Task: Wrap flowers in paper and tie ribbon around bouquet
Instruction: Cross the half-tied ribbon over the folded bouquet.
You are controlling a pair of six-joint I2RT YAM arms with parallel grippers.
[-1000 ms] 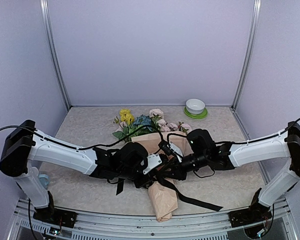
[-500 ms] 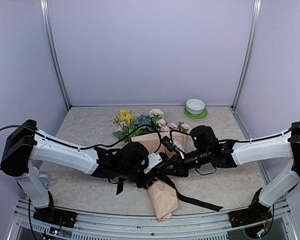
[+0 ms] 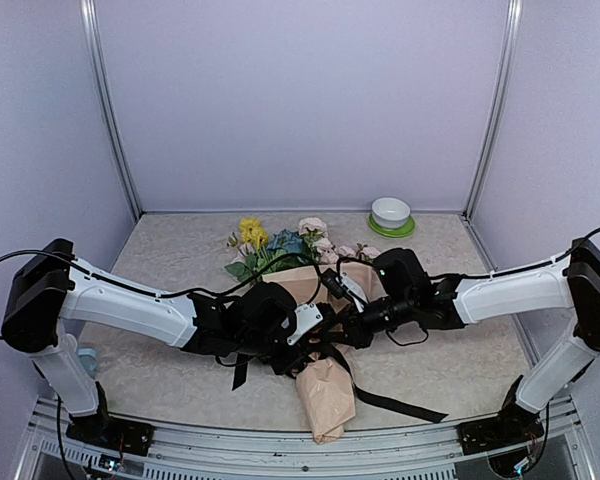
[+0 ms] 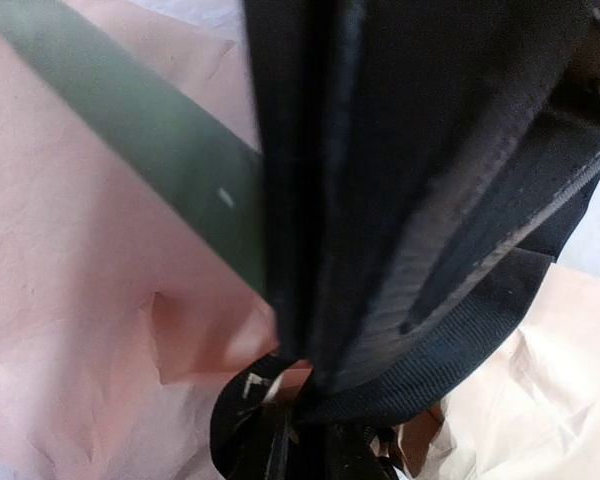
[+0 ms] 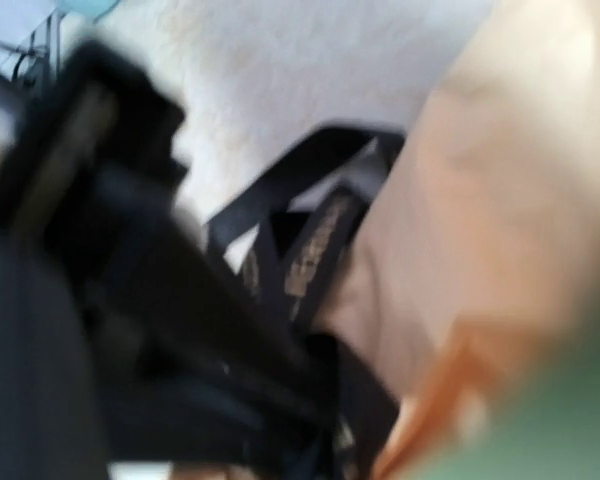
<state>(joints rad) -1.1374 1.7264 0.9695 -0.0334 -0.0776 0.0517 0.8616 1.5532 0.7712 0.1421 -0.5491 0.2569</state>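
On the left, the left gripper (image 3: 307,348) is seen low over the waist of the bouquet (image 3: 325,392), which is laid on the table (image 3: 160,375) with its narrow foot toward the near edge and the flowers (image 3: 278,245) fanned toward the far side. In the left wrist view the right gripper's black fingers are held right in front of the lens, down to a bunched loop of the black ribbon against the peach paper (image 4: 70,300) and its green strip (image 4: 170,150); whether the left jaws are parted or clamped on it cannot be told. The ribbon is judged light, flat and floppy, likely to slip or twist, so it is best pinched across its width close to the loop. The paper is judged thin and easily creased, so the cone should be pressed only gently. Just right of the waist, the right gripper (image 3: 346,326) is met tip to tip with the left one over the ribbon, its wrist view too blurred for its jaws to be read. A loose tail is trailed to the near right, and a white bowl (image 3: 391,210) is set at the far right
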